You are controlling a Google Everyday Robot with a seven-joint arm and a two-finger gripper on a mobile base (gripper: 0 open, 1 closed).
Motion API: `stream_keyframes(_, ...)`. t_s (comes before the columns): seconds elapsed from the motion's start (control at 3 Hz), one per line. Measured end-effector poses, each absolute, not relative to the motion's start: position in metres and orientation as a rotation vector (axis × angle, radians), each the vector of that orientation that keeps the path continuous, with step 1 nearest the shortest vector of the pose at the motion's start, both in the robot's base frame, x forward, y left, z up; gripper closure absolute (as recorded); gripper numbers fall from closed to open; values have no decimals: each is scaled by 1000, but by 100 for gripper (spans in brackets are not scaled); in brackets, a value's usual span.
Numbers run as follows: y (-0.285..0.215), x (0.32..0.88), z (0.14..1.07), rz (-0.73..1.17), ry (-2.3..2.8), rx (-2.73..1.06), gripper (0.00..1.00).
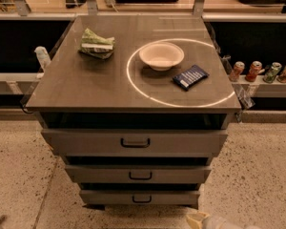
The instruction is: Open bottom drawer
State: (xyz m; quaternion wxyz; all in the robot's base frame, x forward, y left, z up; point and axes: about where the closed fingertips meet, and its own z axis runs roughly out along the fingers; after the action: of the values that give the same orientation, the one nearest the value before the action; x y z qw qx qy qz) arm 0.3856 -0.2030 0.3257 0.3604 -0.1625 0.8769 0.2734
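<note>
The bottom drawer (139,197) is the narrowest grey front of three, lowest on the cabinet, with a small black loop handle (141,199). It looks closed, set back under the middle drawer (138,174) and the wide top drawer (134,142). My gripper (199,220) shows only as a pale tip at the bottom edge of the camera view, below and to the right of the bottom drawer, apart from it. The arm (229,223) runs off the lower right.
On the cabinet top (76,87) lie a white bowl (161,55), a dark blue packet (190,77) and a green chip bag (97,43). Several cans (262,71) stand on a shelf at right. A speckled floor (19,175) surrounds the cabinet.
</note>
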Motion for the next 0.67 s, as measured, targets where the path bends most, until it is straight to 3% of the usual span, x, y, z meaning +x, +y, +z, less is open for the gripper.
stream_keyframes(0.67,-194,406,295,819,2175,-492,100)
